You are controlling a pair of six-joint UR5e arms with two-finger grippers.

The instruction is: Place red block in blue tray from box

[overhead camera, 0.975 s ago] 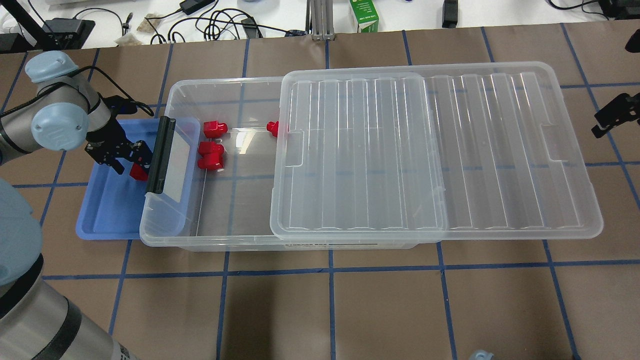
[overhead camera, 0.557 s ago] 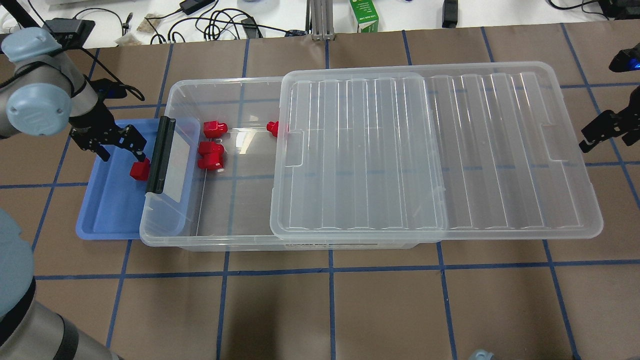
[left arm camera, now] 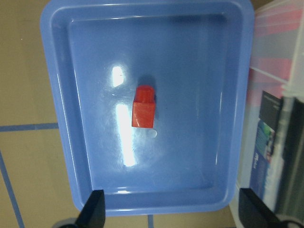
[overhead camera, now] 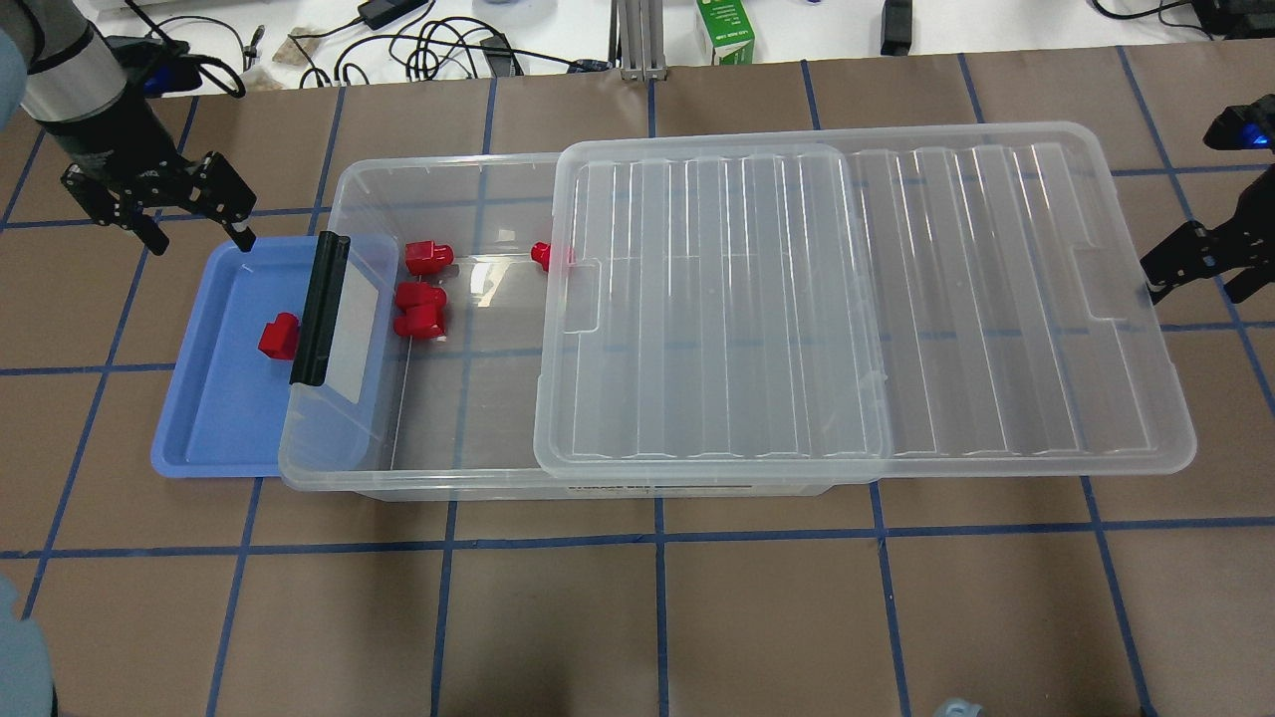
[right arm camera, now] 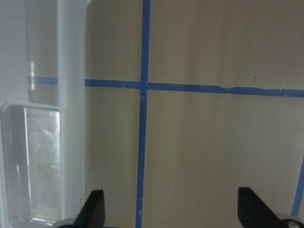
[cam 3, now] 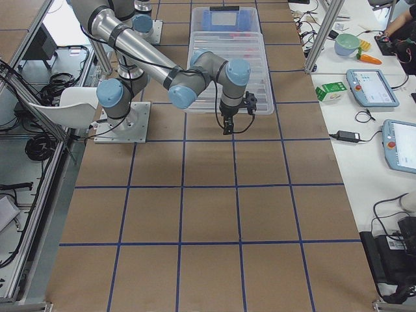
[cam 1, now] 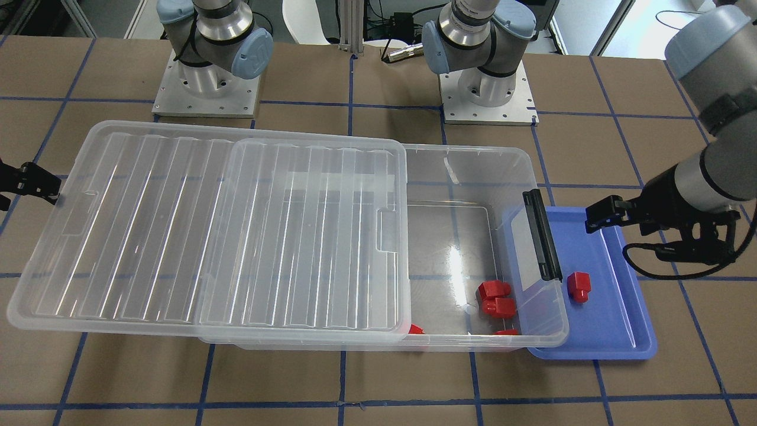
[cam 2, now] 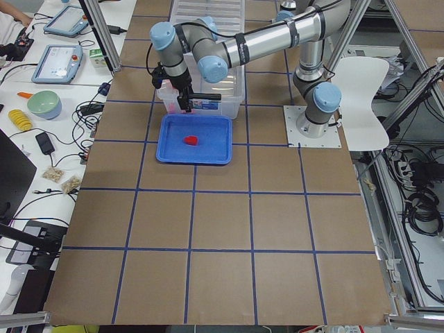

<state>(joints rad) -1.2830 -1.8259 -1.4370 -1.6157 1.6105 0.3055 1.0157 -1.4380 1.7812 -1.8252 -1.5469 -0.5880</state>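
Note:
The red block (overhead camera: 279, 336) lies free on the floor of the blue tray (overhead camera: 224, 418), next to the box's latched end; it also shows in the left wrist view (left arm camera: 144, 107) and the front view (cam 1: 578, 286). My left gripper (overhead camera: 202, 239) is open and empty, raised above the tray's far left corner, apart from the block. The box (overhead camera: 398, 483) is a clear bin with its ribbed lid (overhead camera: 857, 299) slid to the right, so its left part is uncovered. My right gripper (overhead camera: 1190, 287) is open and empty against the lid's right end.
Several other red pieces (overhead camera: 420, 311) lie in the uncovered part of the box. The black latch (overhead camera: 317, 309) overhangs the tray's right edge. Cables and a green carton (overhead camera: 725, 30) sit beyond the table's far edge.
My left gripper has let go of the red block, opened, and moved up and back-left away from the tray. The block stays in the tray. My right gripper has moved in toward the lid's end.

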